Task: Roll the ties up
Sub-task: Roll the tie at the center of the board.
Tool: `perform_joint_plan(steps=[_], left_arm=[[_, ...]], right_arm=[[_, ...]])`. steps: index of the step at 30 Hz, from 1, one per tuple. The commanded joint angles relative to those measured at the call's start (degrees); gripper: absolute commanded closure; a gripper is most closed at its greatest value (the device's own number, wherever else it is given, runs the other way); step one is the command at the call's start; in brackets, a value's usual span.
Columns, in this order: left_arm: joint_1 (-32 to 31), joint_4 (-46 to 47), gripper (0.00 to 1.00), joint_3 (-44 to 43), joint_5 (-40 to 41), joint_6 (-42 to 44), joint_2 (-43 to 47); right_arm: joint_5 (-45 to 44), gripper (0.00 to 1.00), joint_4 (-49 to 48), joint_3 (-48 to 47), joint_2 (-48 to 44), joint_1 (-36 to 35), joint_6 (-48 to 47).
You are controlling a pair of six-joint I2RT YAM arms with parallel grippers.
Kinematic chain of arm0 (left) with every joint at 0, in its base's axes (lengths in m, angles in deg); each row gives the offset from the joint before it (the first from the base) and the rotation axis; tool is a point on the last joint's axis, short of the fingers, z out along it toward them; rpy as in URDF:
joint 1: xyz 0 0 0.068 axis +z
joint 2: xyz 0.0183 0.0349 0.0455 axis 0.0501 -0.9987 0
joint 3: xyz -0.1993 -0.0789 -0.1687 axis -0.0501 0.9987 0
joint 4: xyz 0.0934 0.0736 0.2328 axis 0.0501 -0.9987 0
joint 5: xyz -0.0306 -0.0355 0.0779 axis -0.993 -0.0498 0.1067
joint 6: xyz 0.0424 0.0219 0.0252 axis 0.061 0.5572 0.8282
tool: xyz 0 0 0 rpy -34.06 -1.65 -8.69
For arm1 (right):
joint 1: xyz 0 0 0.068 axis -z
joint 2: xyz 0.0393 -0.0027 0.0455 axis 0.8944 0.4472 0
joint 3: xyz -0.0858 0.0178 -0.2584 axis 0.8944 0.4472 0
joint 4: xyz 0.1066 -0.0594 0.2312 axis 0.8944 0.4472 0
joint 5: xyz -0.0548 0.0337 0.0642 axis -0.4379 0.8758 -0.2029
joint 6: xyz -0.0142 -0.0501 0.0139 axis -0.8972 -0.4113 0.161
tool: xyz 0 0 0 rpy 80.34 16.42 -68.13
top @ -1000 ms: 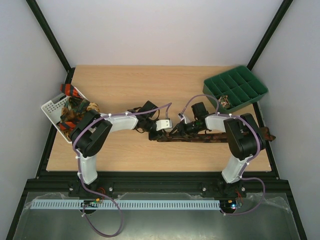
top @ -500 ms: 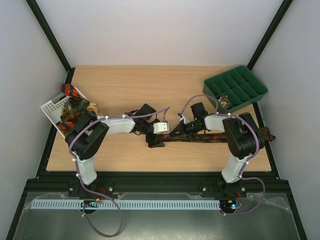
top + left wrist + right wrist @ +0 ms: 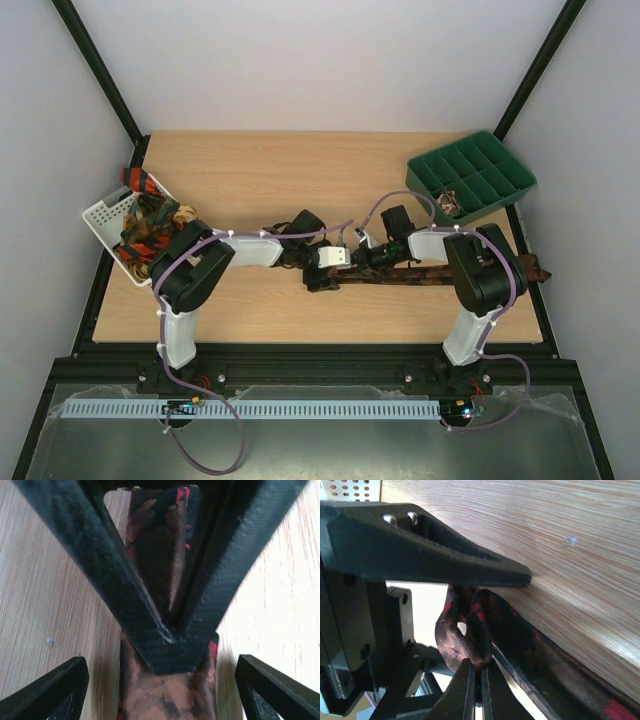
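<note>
Right claw (image 3: 479, 692) is pressed together, pinching the folded-over end of the dark brown fabric necktie with reddish specks (image 3: 470, 635). A small loop of cloth is held up just above its tips.

Left claw (image 3: 160, 666) is spread wide, with one finger each side of the strip and nothing gripped. The right claw's black fingers (image 3: 105, 575) are seen between them, meeting in a point over the cloth.

From the pinch, the rest of the tie is laid flat along the light wooden bench (image 3: 250, 170). It passes under the right arm and reaches the bench's right edge.

The white slotted plastic basket (image 3: 100, 213) sits at the left edge, well apart, with more ties piled in it, an orange-and-black striped one (image 3: 140, 182) among them. The green compartment tray (image 3: 500, 160) sits at the far right corner. A small brownish item is seen in one near compartment, but what it is cannot be told.

Step judged: the first turn of the roll is being started on this tie, with only the end doubled over and the long run not yet wound.

Next move, as judged: the fold needs to be kept tight while it is turned over onto the flat strip. The left claw would probably have to be closed on the fold or pressed beside it, so the core is not lost when the right claw is re-gripped. The strip should be kept straight, or the roll will be skewed.
</note>
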Motion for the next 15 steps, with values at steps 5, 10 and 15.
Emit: perform_joint_plan(steps=[5, 10, 15], left_arm=[[-0.03, -3.83, 0.44, 1.65, -0.41, 3.3, -1.23], [1.11, -6.09, 0.61, 3.12, -1.23, 6.21, 0.35], [1.44, -7.11, 0.62, 3.33, -2.64, 7.26, 0.9]], right_arm=[[2.12, 0.99, 0.96, -0.23, 0.63, -0.2, 0.65], [1.8, 0.99, 2.5, -1.27, 0.64, -0.2, 0.57], [0.87, 0.99, 2.96, -2.2, 2.09, -0.24, 0.42]])
